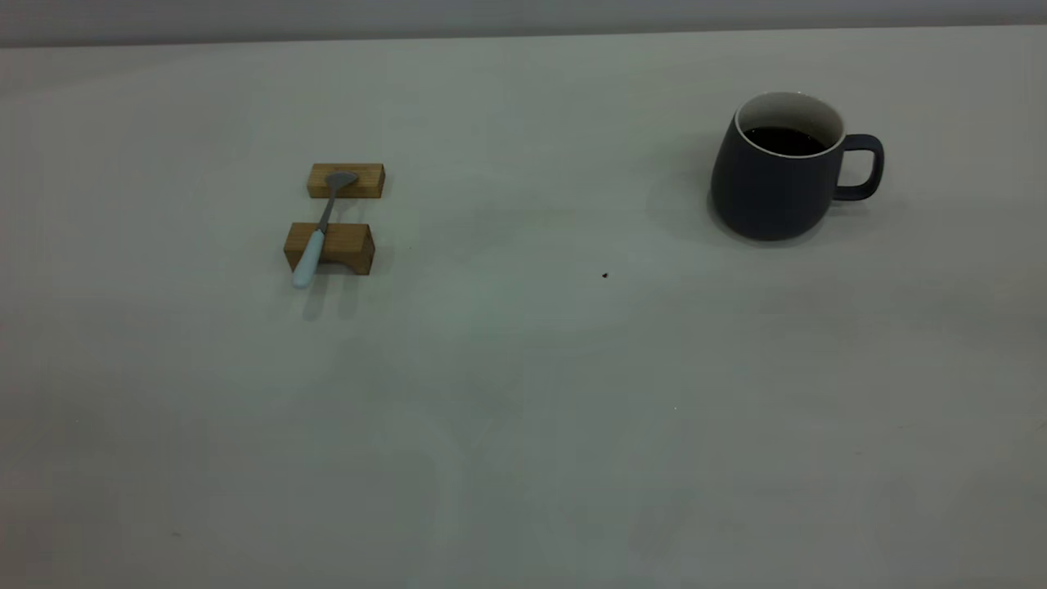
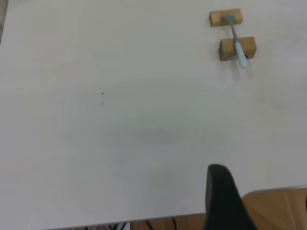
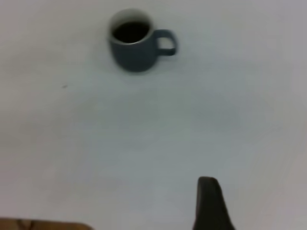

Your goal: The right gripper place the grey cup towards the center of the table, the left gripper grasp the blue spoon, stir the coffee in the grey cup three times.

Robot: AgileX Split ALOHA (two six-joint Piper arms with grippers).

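Note:
The grey cup stands upright at the right of the table, handle pointing right, with dark coffee inside. The right wrist view shows the cup far off. At the left, the blue spoon lies across two small wooden blocks, bowl on the far block and pale handle over the near one. It appears distant in the left wrist view as the spoon. Only a dark tip of my left gripper and of my right gripper shows, each far from its object. Neither arm appears in the exterior view.
The far wooden block and the near wooden block carry the spoon. A tiny dark speck lies near the table's middle. The table's edge runs close to my left gripper, with wooden floor beyond.

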